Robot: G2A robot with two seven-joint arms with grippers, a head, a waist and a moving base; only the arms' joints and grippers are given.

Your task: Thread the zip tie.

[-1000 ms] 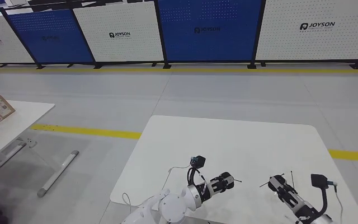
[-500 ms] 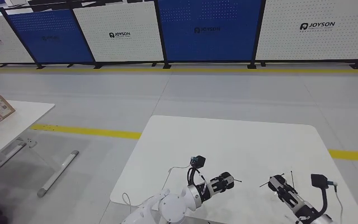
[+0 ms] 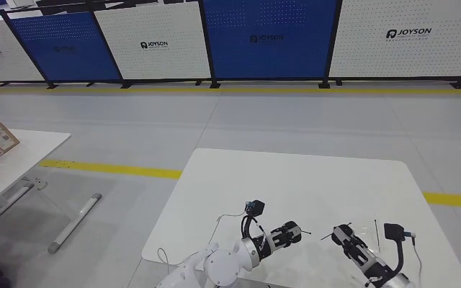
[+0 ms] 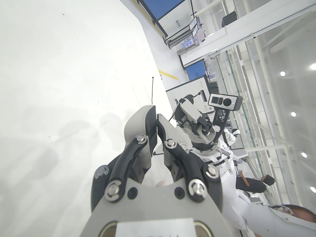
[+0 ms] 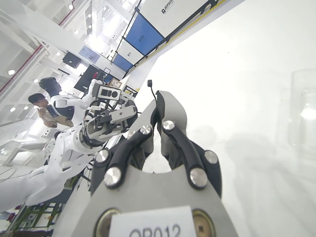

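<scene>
The right pincer (image 5: 158, 101) is shown clamped narrow on the black zip tie (image 5: 149, 83); the tie's square head and a short curved length of strap are left standing clear just beyond the fingertips; the grip appears to have been taken close behind the head so that the slot is offered stiffly and unobstructed to the other arm; the left pincer (image 4: 156, 113) is pressed shut, pads together, and a thin black strip (image 3: 306, 232) is seen projecting from its tip toward the right pincer; this is taken to be the tail meant for the slot, though whether it belongs to the same tie cannot be told; the two pincers are held facing each other above the white table (image 3: 288, 180), near but apart, with open air between tip and head; a spare strip (image 3: 375, 229) is seen lying on the table just beyond the right pincer, on the side away from the left one; threading is judged not yet begun; a fine, level approach will be called for, since a thin tail may flex or slide past the slot.
</scene>
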